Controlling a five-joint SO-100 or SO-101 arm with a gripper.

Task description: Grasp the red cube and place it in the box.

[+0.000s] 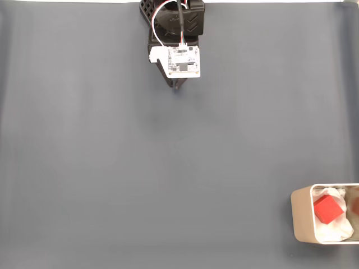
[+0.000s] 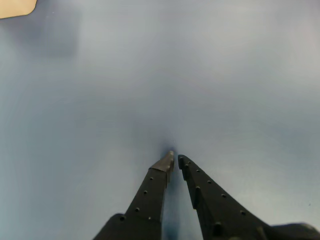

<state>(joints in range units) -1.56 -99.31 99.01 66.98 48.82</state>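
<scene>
- Fixed view: the red cube point(image 1: 328, 208) sits inside the box point(image 1: 300, 216), lower right of the frame, resting on the white padding point(image 1: 341, 227). That's the task's goal as far as I can judge.
- The box is cut off by the right edge of the frame; I see its left wall and rounded corners, and the cube lies towards the left part of what shows.
- There's a brownish patch at the far right edge inside the box; too little of it shows for me to name it.
- My arm point(image 1: 178, 28) is up at the top centre of the fixed view, folded back, well apart from the box.
- Wrist view: the tool point(image 2: 174, 159) points down at bare grey surface point(image 2: 225, 75), its two fingertips nearly meeting, only a sliver of gap between them, nothing held. I'd call it clenched and empty.
- A beige corner point(image 2: 15, 6) peeks into the upper left of the wrist view; I take it for the box but can't be sure.
- Step in hand, as I read it: placing is done, and the arm sits parked away from the box.
- Next move calls for little: keep the arm clear of the box so the cube isn't knocked, and confirm the cube is settled on the padding rather than perched on a fold.
</scene>
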